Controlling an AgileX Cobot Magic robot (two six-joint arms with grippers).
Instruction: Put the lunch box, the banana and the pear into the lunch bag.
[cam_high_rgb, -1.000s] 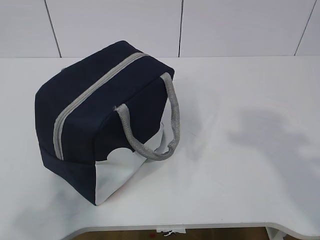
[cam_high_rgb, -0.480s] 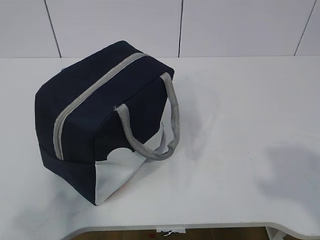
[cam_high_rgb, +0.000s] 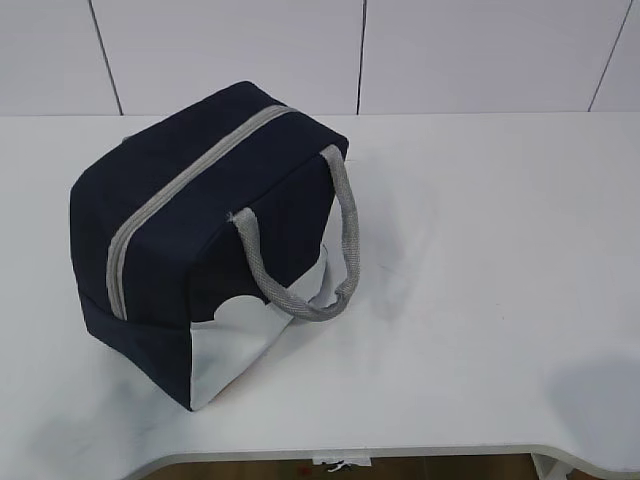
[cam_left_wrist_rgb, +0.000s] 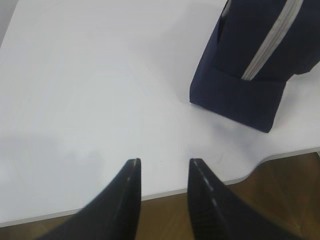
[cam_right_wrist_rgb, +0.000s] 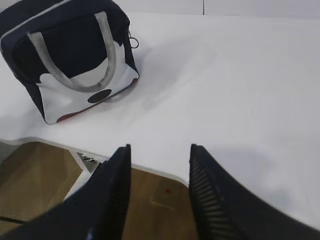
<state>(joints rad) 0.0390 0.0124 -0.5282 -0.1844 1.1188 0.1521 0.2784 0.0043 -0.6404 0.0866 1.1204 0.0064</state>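
The dark navy lunch bag (cam_high_rgb: 205, 235) stands on the white table, its grey zipper (cam_high_rgb: 170, 195) closed along the top and a grey rope handle (cam_high_rgb: 320, 255) hanging over its side. The same lunch bag (cam_left_wrist_rgb: 252, 62) fills the upper right of the left wrist view, and the lunch bag (cam_right_wrist_rgb: 70, 55) sits upper left in the right wrist view. My left gripper (cam_left_wrist_rgb: 162, 162) is open and empty over the table's near edge. My right gripper (cam_right_wrist_rgb: 160, 147) is also open and empty above that edge. The lunch box, the banana and the pear are out of view. Neither gripper shows in the exterior view.
The white table (cam_high_rgb: 480, 250) stretches to the right of the bag, with a curved front edge (cam_high_rgb: 340, 455) and brown floor (cam_right_wrist_rgb: 40, 180) below it. A white panelled wall (cam_high_rgb: 230, 50) stands behind.
A shadow on the table's right side has slid toward the near right corner and nearly left the view. The bag has not moved.
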